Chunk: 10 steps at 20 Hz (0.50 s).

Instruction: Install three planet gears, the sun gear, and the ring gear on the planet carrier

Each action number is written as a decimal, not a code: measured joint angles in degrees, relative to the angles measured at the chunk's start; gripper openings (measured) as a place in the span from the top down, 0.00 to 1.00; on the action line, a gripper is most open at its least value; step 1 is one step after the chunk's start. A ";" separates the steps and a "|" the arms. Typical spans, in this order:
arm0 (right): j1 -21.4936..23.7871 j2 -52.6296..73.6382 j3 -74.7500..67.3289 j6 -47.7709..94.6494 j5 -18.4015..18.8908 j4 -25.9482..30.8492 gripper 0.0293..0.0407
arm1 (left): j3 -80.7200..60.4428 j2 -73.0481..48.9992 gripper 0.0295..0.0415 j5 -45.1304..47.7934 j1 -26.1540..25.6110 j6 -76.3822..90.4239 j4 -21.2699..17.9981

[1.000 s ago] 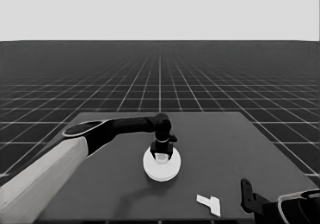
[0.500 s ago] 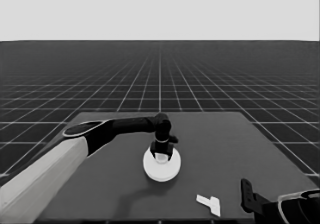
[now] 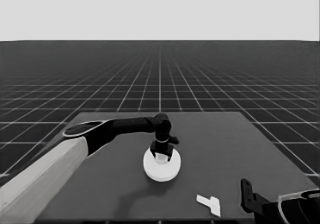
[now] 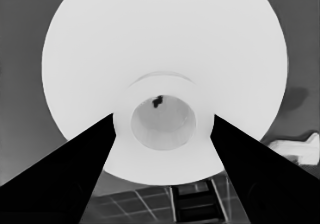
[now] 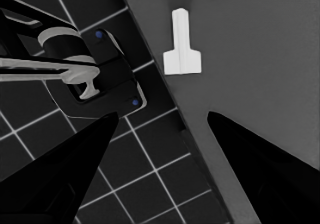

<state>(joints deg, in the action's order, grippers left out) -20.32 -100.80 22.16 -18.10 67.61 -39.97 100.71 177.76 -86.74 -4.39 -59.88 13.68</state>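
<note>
The larger round part (the ring gear) lies in the middle of the table. My left gripper stands straight over its middle. In the left wrist view this white disc fills the picture, and my left gripper has a fingertip against each side of the raised collar around the centre hole, so it is shut on that collar. The planet gears, the sun gear and the smaller round part (the planet carrier) are hidden. My right gripper waits open past the table's near right corner.
A thin white piece lies near the table's front edge on the right, also in the right wrist view. Dark machinery with blue lights shows beyond the table's edge. The left arm's pale part fills the lower left corner.
</note>
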 joint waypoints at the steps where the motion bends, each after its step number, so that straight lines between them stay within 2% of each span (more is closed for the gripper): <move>1: 0.00 0.00 0.00 0.00 0.00 0.00 0.19 | 0.03 -0.04 0.55 -0.04 -0.12 0.50 0.01; 10: 0.00 0.00 0.00 0.00 0.00 0.00 0.19 | 0.08 -0.11 0.56 -0.09 -0.39 5.00 0.03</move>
<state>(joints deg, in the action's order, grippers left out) -20.32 -100.80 22.16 -18.10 67.61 -39.97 100.79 177.65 -86.83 -4.79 -54.88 13.71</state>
